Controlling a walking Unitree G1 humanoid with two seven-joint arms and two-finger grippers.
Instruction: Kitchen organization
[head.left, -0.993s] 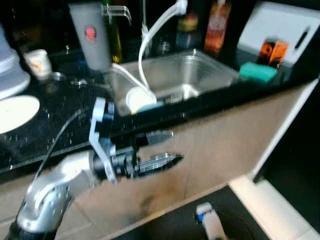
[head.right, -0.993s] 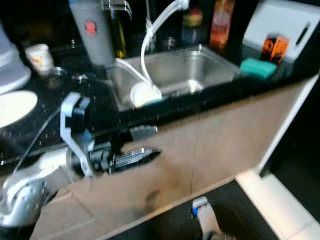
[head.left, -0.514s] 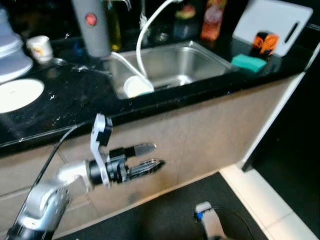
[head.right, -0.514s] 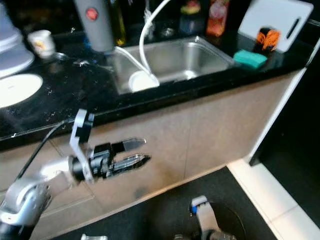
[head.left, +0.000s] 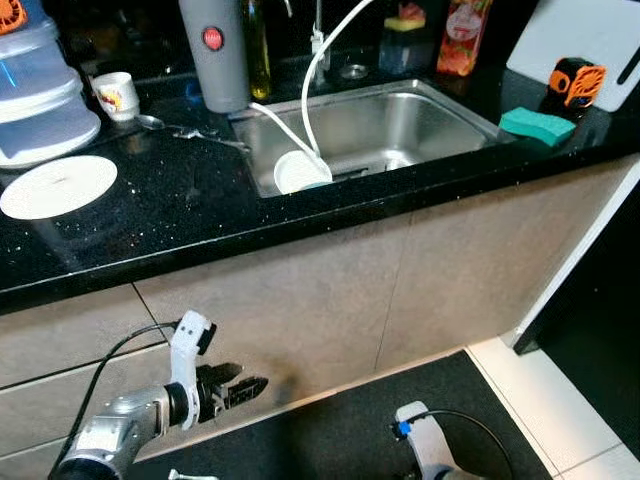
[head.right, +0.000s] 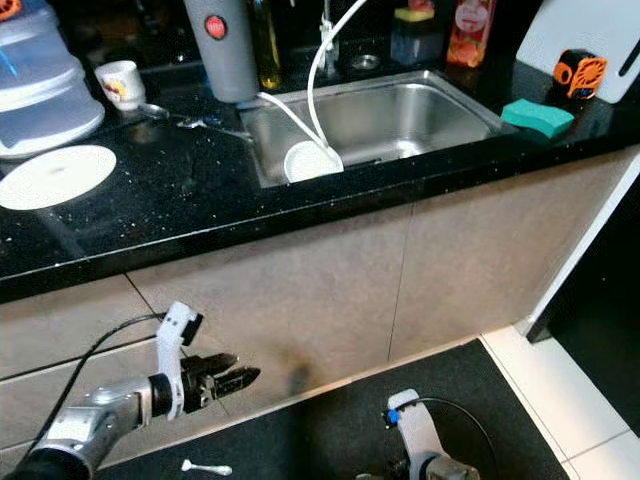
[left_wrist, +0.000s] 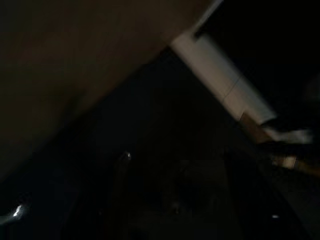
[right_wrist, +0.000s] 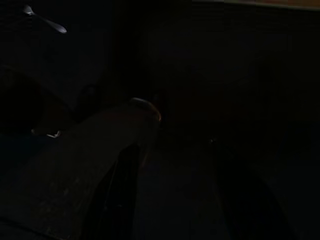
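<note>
The left gripper (head.right: 240, 378) hangs low before the cabinet (head.left: 300, 300), fingers slightly parted, holding nothing (the right one's state I cannot tell). A cup (head.left: 300, 172) lies in the sink (head.left: 420, 120); a plate (head.left: 58, 186) sits on the black counter (head.left: 170, 205).

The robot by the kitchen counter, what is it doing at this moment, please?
Nothing is being handled. The left gripper hangs low in front of the cabinet doors, holding nothing, and the right arm hangs idle. On the black counter sit a white plate, a cup and a green sponge. A white cup lies in the sink.
</note>
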